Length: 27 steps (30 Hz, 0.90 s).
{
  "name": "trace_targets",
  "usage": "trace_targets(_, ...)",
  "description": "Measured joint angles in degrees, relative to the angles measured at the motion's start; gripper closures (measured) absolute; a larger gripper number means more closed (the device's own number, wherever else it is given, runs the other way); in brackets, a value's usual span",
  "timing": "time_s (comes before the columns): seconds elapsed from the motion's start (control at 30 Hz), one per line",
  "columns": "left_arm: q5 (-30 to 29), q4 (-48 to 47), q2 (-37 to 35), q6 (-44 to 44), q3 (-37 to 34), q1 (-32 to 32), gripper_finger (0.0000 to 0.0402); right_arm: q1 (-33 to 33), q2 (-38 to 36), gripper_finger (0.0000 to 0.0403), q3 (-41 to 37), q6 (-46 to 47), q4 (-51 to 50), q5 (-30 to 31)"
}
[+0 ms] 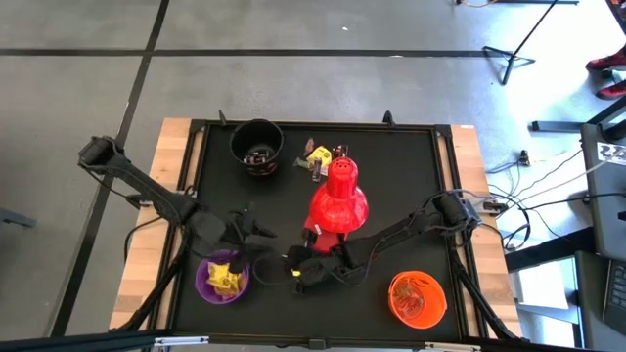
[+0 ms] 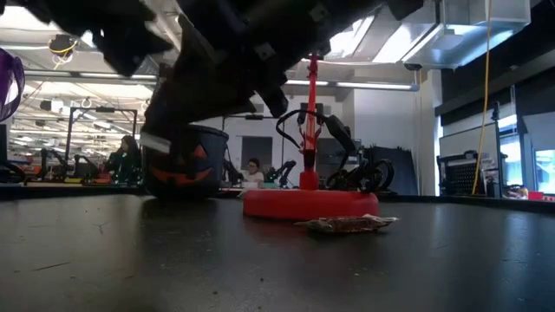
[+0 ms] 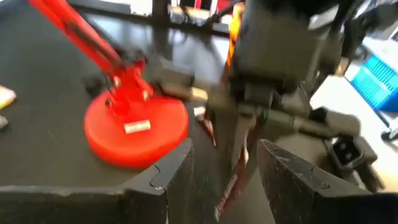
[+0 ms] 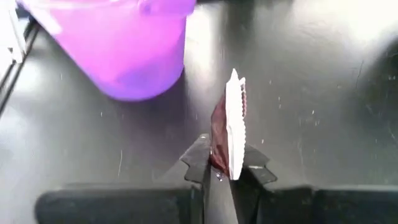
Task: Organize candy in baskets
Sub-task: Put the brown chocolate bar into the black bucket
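Grey concrete floor [image 1: 323, 88] crossed by dark tape lines. Wooden table [image 1: 147, 235] under black mat [image 1: 411, 186]. Ceiling strip lights [image 2: 95, 80]; seated people [image 2: 252, 172] beyond.

Robotics lab or workshop, open hall with ceiling strip lights [image 2: 78, 35], grey taped concrete floor [image 1: 293, 78], seated people at far benches [image 2: 252, 172], probably other robot arms [image 2: 347, 160] behind.

No readable text in any view.
The small white label [image 3: 137, 127] on the red lamp's round base [image 3: 134, 134] is too blurred to make out, and the black bucket [image 2: 184, 163] carries only an orange pumpkin face, with no letters, numbers or brand marks.
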Motion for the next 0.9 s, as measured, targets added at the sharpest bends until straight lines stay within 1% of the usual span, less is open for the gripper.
trace_targets(0.1,3.65,2.12,4.23,-1.45,0.00,0.26,0.0234,-0.81,0.00,0.0358,0.00,-0.02,0.19,0.01)
trace_targets(0.17,6.45,5.21,6.69,-1.49,-0.02,0.43,0.0234,-1.18,0.00,0.0364,0.00,-0.02,0.45,-0.02)
trace_targets(0.23,7.38,6.75,8.40,-1.48,-0.02,0.49,0.0234,-1.40,0.00,0.0369,0.00,-0.02,0.90,-0.14)
trace_targets(0.47,7.61,7.50,11.52,-1.46,0.02,1.83,0.0234,-1.70,0.00,0.0372,-0.06,-0.02,0.19,-1.09)
trace_targets(0.73,7.78,6.86,11.84,0.05,0.11,3.18,0.0234,-1.74,0.00,0.0371,-0.09,0.04,-0.05,-1.03)
trace_targets(0.9,5.61,5.35,11.84,0.01,0.13,3.72,0.0234,-1.89,0.02,0.0370,-0.09,0.21,-0.14,-0.77)
